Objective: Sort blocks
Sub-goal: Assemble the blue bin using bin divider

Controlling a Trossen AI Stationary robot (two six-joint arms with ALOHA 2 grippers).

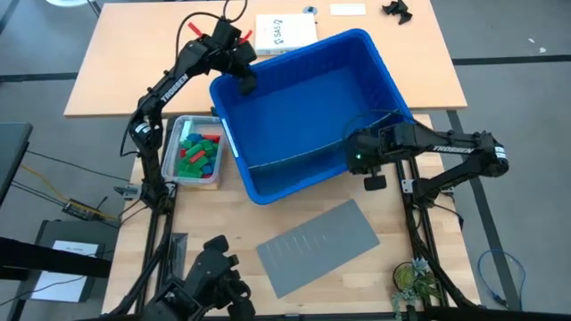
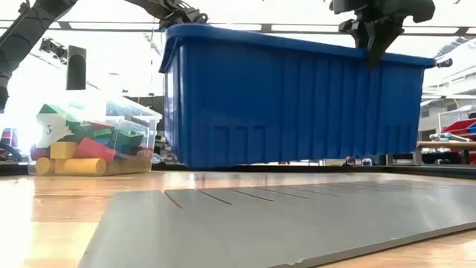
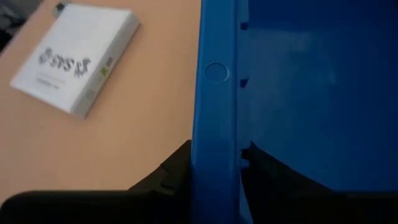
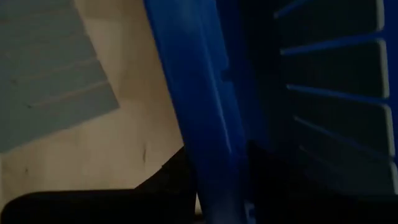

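Wooden bench (image 1: pixel 214 214) under both arms, second lighter tabletop behind it, grey floor around.

Big blue bin (image 1: pixel 299 111) is held up over mid-bench by both grippers, rotated diagonally, inside looks bare in the high view. In the low view the bin (image 2: pixel 297 100) stands upright, base clear of the bench.

Left gripper (image 1: pixel 243 78) at the bin's far-left corner, jaws clenched over the rim. Left wrist view: one dark finger outside the rim (image 3: pixel 214 93), one inside, wall pinched between them.

Right gripper (image 1: pixel 364 160) at the bin's right-hand near wall, jaws also grasping the rim. Right wrist view: blue rim (image 4: pixel 199 106) runs between the two dark fingers, one each side. Low view shows that gripper (image 2: pixel 374 45) coming down from above onto the top edge.

Blocks (image 1: pixel 198 153) are all in the small clear tub (image 1: pixel 171 150), which sits on the bench just left of the bin, near it; touching or not, cannot tell. Mix of red, green, blue, yellow. Low view: blocks (image 2: pixel 82 141) piled inside the tub (image 2: pixel 145 119), yellow and red ones at the bottom front, green above.

Grey flat mat (image 1: pixel 326 245) lies on the bench in front of the bin, tilted diagonally, ribbed lines across one part. It fills the low view foreground.

White box (image 1: pixel 284 32) with printed text on the rear tabletop, behind the bin; also seen in the left wrist view (image 3: pixel 74 59).
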